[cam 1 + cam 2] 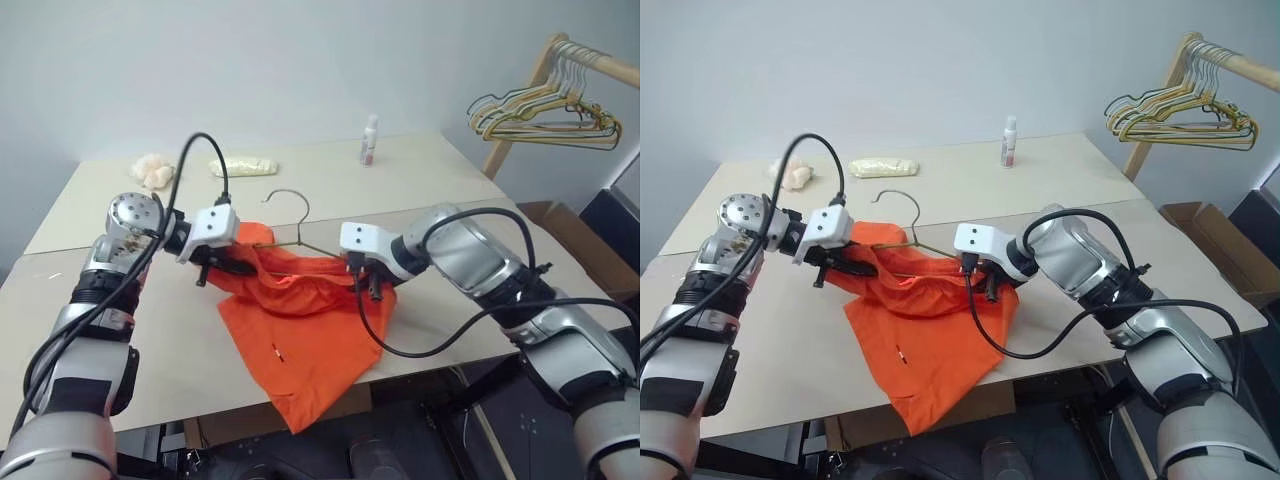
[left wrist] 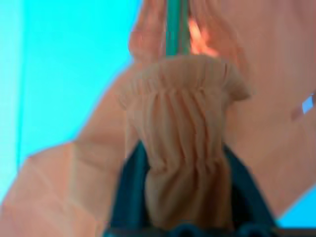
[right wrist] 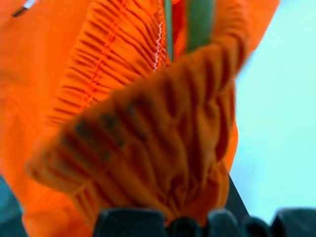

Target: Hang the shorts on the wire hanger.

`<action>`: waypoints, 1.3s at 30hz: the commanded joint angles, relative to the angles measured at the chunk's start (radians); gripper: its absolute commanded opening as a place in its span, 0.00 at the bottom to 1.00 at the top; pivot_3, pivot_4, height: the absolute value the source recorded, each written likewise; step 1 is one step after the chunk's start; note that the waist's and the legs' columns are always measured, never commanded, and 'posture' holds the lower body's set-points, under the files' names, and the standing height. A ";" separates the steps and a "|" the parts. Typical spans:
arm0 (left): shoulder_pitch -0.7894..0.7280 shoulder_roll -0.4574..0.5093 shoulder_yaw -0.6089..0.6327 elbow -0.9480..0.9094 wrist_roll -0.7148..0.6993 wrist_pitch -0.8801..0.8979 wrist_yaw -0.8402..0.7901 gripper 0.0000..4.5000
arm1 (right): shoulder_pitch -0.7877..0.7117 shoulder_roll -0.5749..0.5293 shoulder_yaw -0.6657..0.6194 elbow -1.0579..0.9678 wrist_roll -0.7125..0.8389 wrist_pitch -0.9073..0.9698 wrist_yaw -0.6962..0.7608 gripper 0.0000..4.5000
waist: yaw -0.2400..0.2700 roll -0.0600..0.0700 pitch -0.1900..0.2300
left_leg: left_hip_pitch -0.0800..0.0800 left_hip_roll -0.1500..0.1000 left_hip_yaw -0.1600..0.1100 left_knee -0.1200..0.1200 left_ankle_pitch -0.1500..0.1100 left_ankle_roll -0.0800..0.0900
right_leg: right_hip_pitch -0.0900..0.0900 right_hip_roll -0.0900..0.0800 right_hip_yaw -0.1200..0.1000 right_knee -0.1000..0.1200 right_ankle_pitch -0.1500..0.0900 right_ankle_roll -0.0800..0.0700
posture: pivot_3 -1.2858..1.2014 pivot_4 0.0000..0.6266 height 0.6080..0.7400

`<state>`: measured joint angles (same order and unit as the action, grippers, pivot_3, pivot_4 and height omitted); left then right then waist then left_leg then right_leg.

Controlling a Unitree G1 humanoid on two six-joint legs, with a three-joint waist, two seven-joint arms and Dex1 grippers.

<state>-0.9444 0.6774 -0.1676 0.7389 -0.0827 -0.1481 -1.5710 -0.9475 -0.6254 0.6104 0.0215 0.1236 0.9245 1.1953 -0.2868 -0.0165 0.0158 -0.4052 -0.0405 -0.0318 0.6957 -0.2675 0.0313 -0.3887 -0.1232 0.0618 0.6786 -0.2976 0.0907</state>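
The shorts [image 1: 300,330] are stretched between both sets of jaws above the surface [image 1: 150,350]; gathered waistband is pinched in the left gripper [image 1: 232,266], and in the right gripper [image 1: 368,280], whose jaws are pressed together on it; the wire hanger [image 1: 290,232] is seen between the jaws, threaded into the waistband.

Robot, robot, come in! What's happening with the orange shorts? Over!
Both grippers pinching the shorts' waistband. Wire hanger tucked inside. Nothing blocking.
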 commanded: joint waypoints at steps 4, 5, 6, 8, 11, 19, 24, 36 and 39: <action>-0.062 0.063 0.123 0.014 -0.063 0.049 0.062 0.78 | 0.140 -0.068 -0.236 -0.183 0.146 0.228 -0.053 0.00 | -0.003 0.000 0.000 | 0.001 0.000 0.000 0.000 0.000 0.000 | 0.000 0.000 0.000 0.000 0.000 0.000 | 0.43 0.00 1.00; -0.055 0.075 0.137 0.005 -0.072 0.059 0.069 0.86 | 0.168 -0.077 -0.276 -0.216 0.170 0.271 -0.070 0.00 | -0.003 0.000 0.000 | 0.000 0.000 -0.001 -0.001 0.000 0.000 | 0.000 0.000 0.000 0.000 0.000 0.000 | 0.43 0.00 1.00; -0.041 0.080 0.157 -0.008 -0.080 0.057 0.094 0.92 | 0.201 -0.088 -0.323 -0.255 0.196 0.319 -0.088 0.00 | -0.003 0.000 0.000 | 0.000 0.000 -0.001 0.000 0.000 0.000 | 0.000 0.000 0.000 0.000 0.000 0.000 | 0.43 0.00 1.00; -0.014 0.071 0.211 -0.066 -0.120 0.100 0.160 1.00 | 0.272 -0.104 -0.428 -0.340 0.250 0.420 -0.122 0.00 | -0.001 0.000 0.000 | 0.001 0.000 -0.001 0.000 0.000 0.000 | 0.000 0.000 0.000 0.000 0.000 0.000 | 0.42 0.00 1.00; 0.039 0.019 0.294 -0.263 -0.252 0.290 0.257 1.00 | 0.369 -0.096 -0.599 -0.448 0.308 0.576 -0.180 0.00 | 0.007 0.000 0.000 | 0.000 0.001 -0.002 0.000 0.000 0.000 | 0.001 0.000 0.000 0.000 0.000 0.000 | 0.42 0.00 1.00; 0.161 -0.179 0.423 -0.806 -0.635 0.754 0.624 1.00 | 0.614 -0.080 -0.982 -0.554 0.416 0.690 -0.426 0.00 | 0.023 0.000 -0.001 | -0.001 -0.001 -0.008 0.001 0.000 0.000 | 0.002 -0.001 0.003 0.002 0.000 0.001 | 0.39 0.00 1.00; 0.193 -0.224 0.408 -0.937 -0.730 0.833 0.711 1.00 | 0.655 -0.045 -1.188 -0.527 0.514 0.690 -0.689 0.00 | -0.001 0.007 -0.005 | 0.001 -0.001 -0.007 -0.001 0.000 0.000 | 0.005 0.000 0.005 0.000 0.000 0.001 | 0.38 0.00 1.00; 0.191 -0.243 0.377 -0.971 -0.793 0.842 0.761 1.00 | 0.370 -0.090 -1.441 -0.125 0.810 0.690 -1.486 0.00 | -0.065 0.015 -0.009 | 0.022 0.004 -0.006 -0.008 -0.001 0.000 | 0.037 0.009 0.008 -0.034 0.000 0.001 | 0.37 0.00 1.00; 0.190 -0.242 0.368 -0.968 -0.788 0.832 0.762 1.00 | 0.267 -0.141 -1.463 0.034 0.875 0.690 -1.634 0.00 | -0.070 0.017 -0.010 | 0.021 0.004 -0.005 -0.010 0.000 0.001 | 0.037 0.009 0.008 -0.033 0.000 0.001 | 0.37 0.00 1.00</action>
<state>-0.7368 0.4276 0.1984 -0.2082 -0.8654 0.6996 -0.8120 -0.6255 -0.7259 -0.8232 -0.0039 0.9353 1.6067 -0.3589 -0.3569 0.0003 0.0061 -0.3840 -0.0363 -0.0362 0.6855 -0.2679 0.0319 -0.3508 -0.1142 0.0703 0.6450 -0.2976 0.0914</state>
